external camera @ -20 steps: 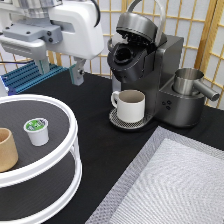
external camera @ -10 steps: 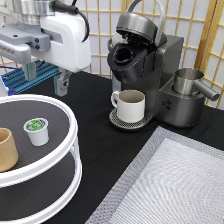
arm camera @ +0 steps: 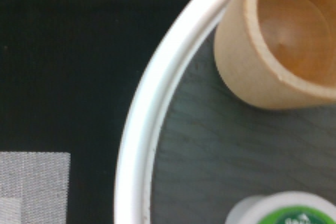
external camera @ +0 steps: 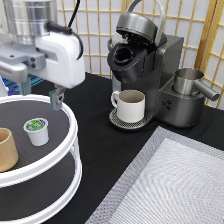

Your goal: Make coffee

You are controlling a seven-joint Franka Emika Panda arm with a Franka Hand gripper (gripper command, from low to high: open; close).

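The coffee pod (external camera: 37, 131), small and white with a green-and-white foil top, stands on the top shelf of a white two-tier round tray (external camera: 74, 134). My gripper (external camera: 41, 94) hangs open and empty just above the tray, a little behind the pod, with one finger (external camera: 57, 98) near the tray's far rim. The wrist view shows the pod's edge (arm camera: 289, 212), the tray rim (arm camera: 141, 135) and a tan cup (arm camera: 285, 50). The cream mug (external camera: 131, 105) stands on the drip plate of the coffee machine (external camera: 150, 65), whose lid is raised.
The tan handleless cup (external camera: 6, 149) stands on the tray at the exterior view's left, beside the pod. A metal pitcher (external camera: 190, 82) sits right of the machine. A grey woven mat (external camera: 175, 185) lies at the bottom right. A slatted screen stands behind.
The gripper has moved toward the exterior view's left and down, from beside the machine to over the tray near the pod. Pod, cup and mug have not moved.
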